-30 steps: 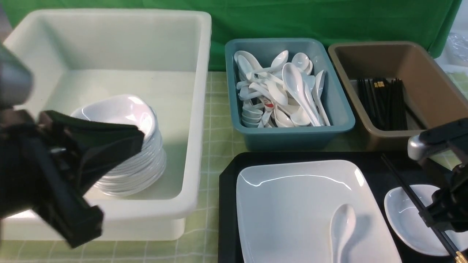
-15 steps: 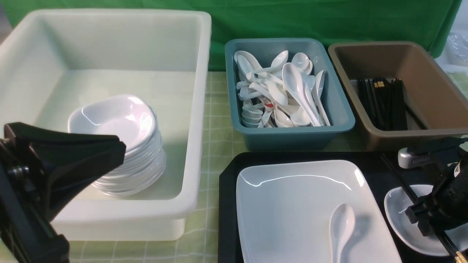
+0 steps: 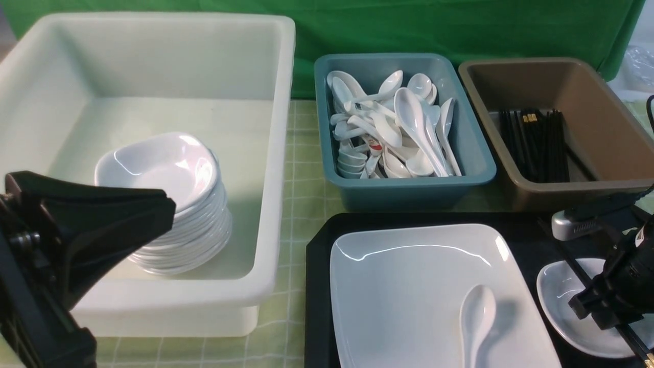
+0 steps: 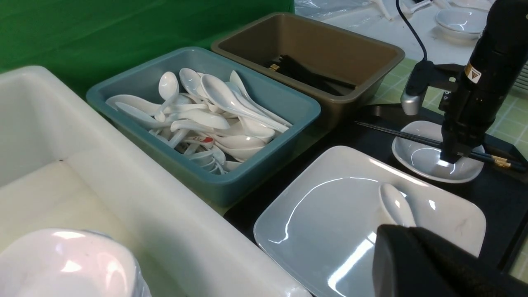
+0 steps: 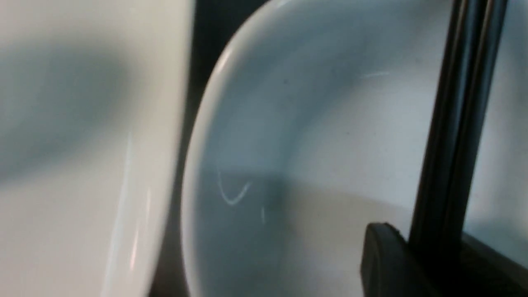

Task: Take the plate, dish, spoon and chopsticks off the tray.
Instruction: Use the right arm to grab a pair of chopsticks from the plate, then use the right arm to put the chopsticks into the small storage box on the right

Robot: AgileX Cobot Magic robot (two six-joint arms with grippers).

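Note:
The black tray holds the large white plate with the white spoon lying on it. The small dish sits to the plate's right, and the black chopsticks lie across it. My right gripper is down over the dish, its fingers closed around the chopsticks. The chopsticks still rest on the dish. My left gripper hangs shut and empty in front of the white tub. The left wrist view shows the plate, spoon, dish and right gripper.
A large white tub at left holds a stack of small dishes. A teal bin of white spoons and a brown bin of black chopsticks stand behind the tray. A green checked cloth covers the table.
My left arm has drawn back toward the lower left and now holds still. My right gripper has dropped lower onto the chopsticks over the dish.

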